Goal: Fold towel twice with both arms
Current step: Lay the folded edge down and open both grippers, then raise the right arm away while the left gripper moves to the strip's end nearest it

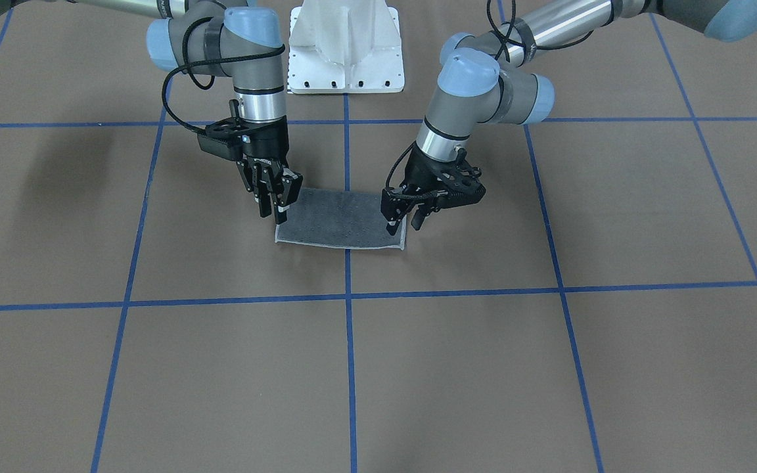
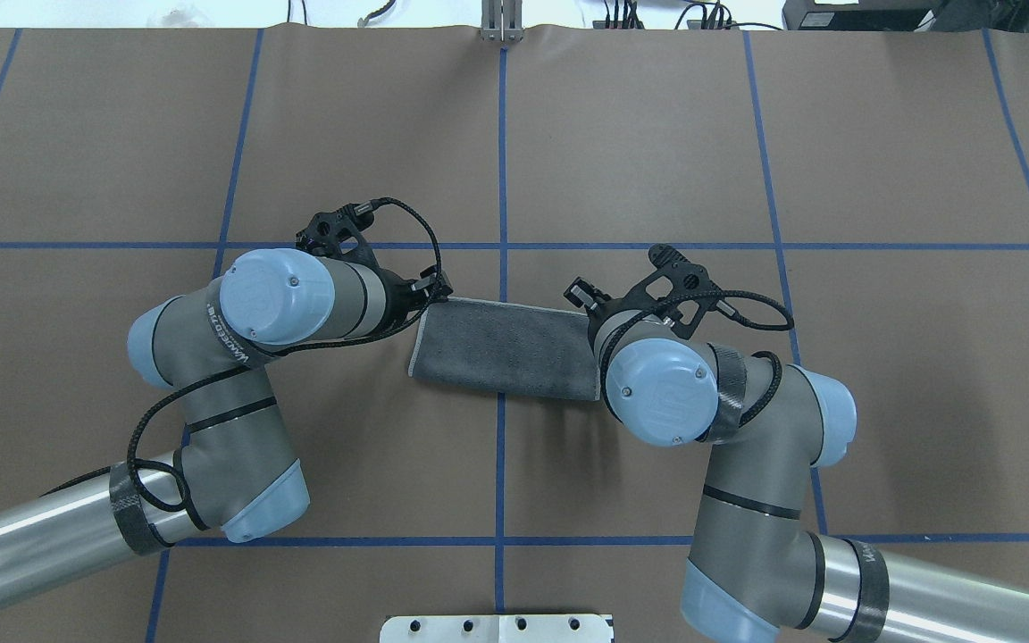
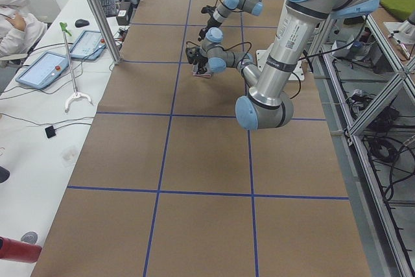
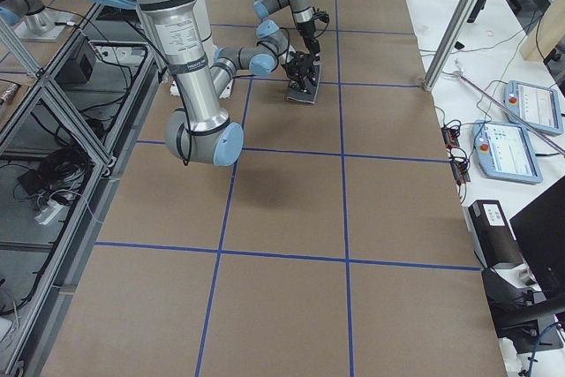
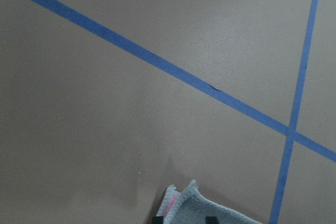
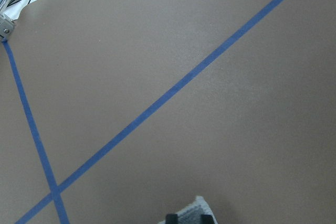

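Your towel (image 1: 342, 220) lies flat at mid-frame in the front view, grey face up, already a one-fold rectangle across the centre tape line (image 1: 350, 341). Its long axis runs left to right in the frame, straight from one gripper to the other. The right gripper (image 1: 273, 214) stands at the towel's left end and the left gripper (image 1: 403, 225) at its right end, both toward the lower corners. Neither arm is nearer, and the cloth lies inward from each. The left's fingers stand apart, astride the short edge. The right's show only a narrow gap, but they do not pinch the corner. I judge the second fold must travel along that long axis, one short end carried onto the other.
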